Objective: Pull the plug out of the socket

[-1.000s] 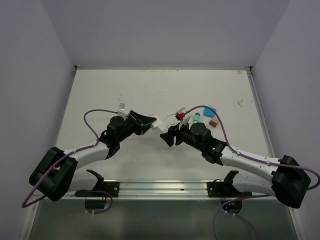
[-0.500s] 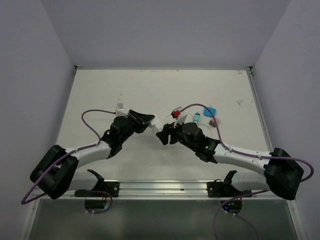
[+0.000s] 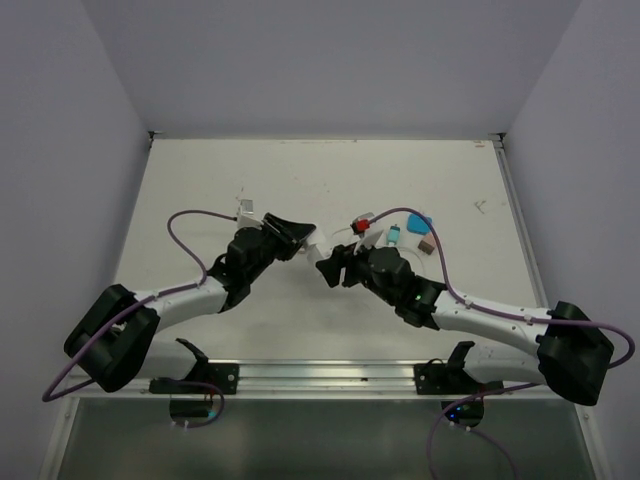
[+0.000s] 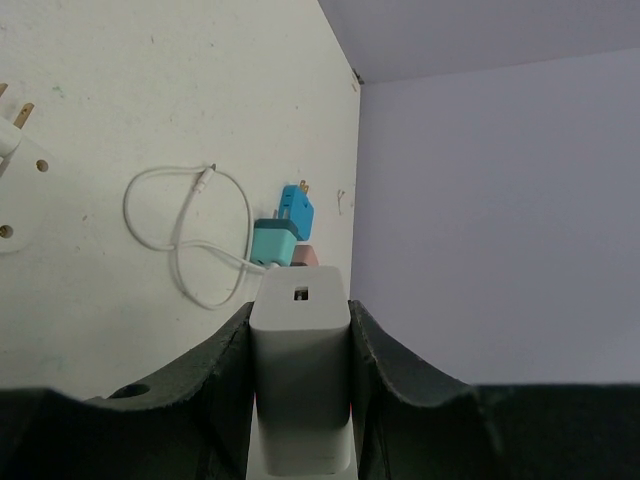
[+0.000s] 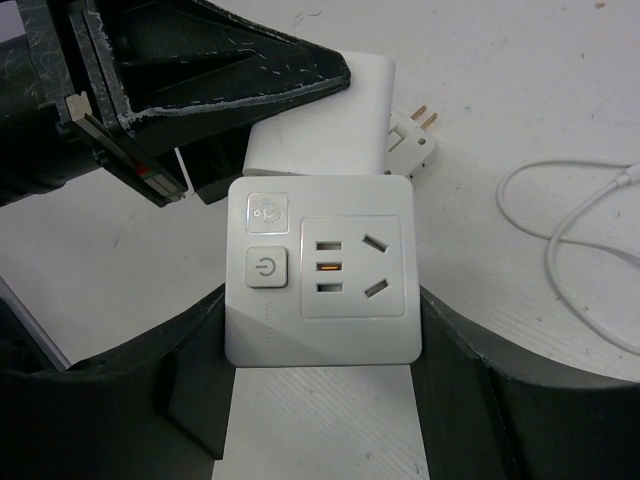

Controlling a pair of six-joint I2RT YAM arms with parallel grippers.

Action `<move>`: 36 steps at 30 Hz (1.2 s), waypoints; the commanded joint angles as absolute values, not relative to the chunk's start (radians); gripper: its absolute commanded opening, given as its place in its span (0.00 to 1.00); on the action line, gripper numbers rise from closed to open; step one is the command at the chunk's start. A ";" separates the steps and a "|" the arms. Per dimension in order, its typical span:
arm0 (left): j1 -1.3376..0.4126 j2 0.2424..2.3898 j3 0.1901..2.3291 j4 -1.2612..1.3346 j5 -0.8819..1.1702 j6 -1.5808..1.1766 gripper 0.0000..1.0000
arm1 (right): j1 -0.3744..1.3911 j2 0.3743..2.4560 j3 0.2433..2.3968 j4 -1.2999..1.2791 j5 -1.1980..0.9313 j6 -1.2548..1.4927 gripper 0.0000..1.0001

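The socket (image 5: 320,270), a white cube with a power button and outlet slots, sits between my right gripper's (image 5: 320,325) fingers, which are shut on its sides. The plug (image 5: 325,115), a white rectangular charger block, stands right against the socket's far edge. I cannot tell whether they are still joined. My left gripper (image 4: 300,335) is shut on the plug (image 4: 300,390), whose end face has a small port. In the top view the two grippers, left (image 3: 300,238) and right (image 3: 328,267), meet at mid-table with the white pieces (image 3: 320,243) between them.
Lying on the table: a small white pronged adapter (image 5: 415,140), a looped white cable (image 4: 180,250), a blue adapter (image 3: 420,222), a teal one (image 3: 394,234), and a pink one (image 3: 427,245).
The left gripper has shifted a little towards the far side of the table, staying tip to tip with the right one, with the white pieces between them. Both grips are unchanged.
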State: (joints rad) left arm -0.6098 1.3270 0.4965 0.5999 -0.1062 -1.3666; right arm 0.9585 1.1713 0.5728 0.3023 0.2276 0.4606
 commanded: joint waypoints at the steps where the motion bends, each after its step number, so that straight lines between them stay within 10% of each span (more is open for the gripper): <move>1: -0.500 1.333 0.542 0.680 -0.623 -1.302 0.00 | 0.991 1.126 0.520 0.081 0.209 0.457 0.00; 6: -0.500 1.305 0.486 0.712 -0.519 -1.278 0.00 | 0.991 1.115 0.532 0.075 0.232 0.382 0.00; 13: -0.500 1.187 0.423 0.635 -0.384 -1.163 0.27 | 0.988 1.074 0.548 0.031 0.275 0.299 0.00; 36: -0.193 1.537 0.514 0.747 0.146 -1.022 0.29 | 0.980 1.046 0.569 -0.081 0.293 0.288 0.00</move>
